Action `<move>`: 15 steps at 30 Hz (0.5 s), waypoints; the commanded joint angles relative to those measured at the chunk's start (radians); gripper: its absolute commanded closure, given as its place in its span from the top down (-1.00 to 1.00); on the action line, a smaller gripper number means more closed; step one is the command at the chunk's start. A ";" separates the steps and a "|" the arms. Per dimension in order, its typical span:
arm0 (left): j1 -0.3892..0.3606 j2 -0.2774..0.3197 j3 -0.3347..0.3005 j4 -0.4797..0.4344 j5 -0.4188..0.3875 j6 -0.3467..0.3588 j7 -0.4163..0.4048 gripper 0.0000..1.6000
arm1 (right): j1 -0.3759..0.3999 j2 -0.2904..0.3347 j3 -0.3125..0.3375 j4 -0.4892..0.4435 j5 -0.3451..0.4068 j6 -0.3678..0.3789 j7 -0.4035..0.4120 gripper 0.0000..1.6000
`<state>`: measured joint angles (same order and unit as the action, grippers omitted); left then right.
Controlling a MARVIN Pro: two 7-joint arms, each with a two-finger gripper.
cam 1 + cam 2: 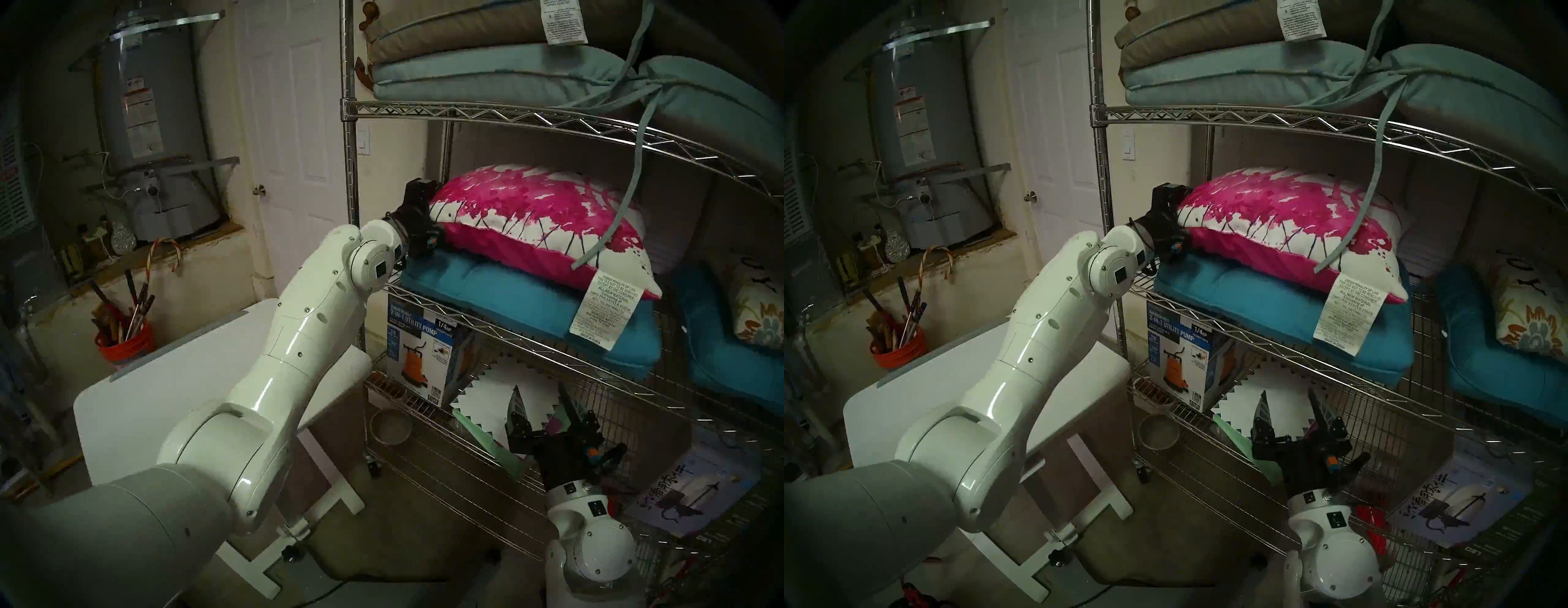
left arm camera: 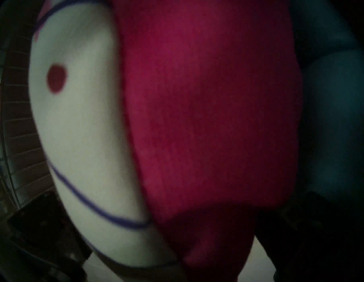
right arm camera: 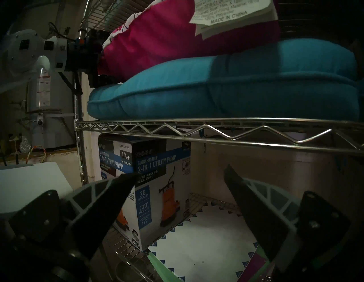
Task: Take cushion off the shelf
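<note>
The pink-and-white cushion [image 1: 539,225] lies on a blue seat pad [image 1: 526,310] on the wire shelf's [image 1: 488,327] middle tier, its left end grasped by the left gripper [image 1: 426,220], while the right gripper [image 1: 543,409] hangs released below, near a pump box [image 1: 420,352]

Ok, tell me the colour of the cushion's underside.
Solid magenta-pink on the cushion, clearest in the right wrist view.

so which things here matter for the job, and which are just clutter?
Job: pink-and-white pillow; wire rack it sits on; left gripper at its end.

Clutter: teal seat pad beneath, pump box, floral pillow, white table, orange bucket.
</note>
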<state>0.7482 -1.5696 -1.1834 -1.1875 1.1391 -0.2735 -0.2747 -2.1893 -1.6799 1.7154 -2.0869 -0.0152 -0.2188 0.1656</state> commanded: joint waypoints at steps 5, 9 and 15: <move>0.019 0.007 -0.002 -0.111 -0.015 -0.009 -0.028 1.00 | -0.003 0.000 -0.001 -0.030 0.000 -0.002 0.001 1.00; 0.021 0.007 -0.004 -0.115 -0.015 -0.008 -0.035 1.00 | -0.003 0.000 -0.001 -0.030 0.000 -0.002 0.001 1.00; 0.023 0.005 -0.006 -0.118 -0.014 -0.008 -0.040 1.00 | -0.003 0.000 -0.001 -0.030 0.000 -0.002 0.001 1.00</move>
<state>0.7820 -1.5564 -1.1844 -1.2701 1.1309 -0.2808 -0.3235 -2.1915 -1.6799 1.7153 -2.0909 -0.0152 -0.2185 0.1656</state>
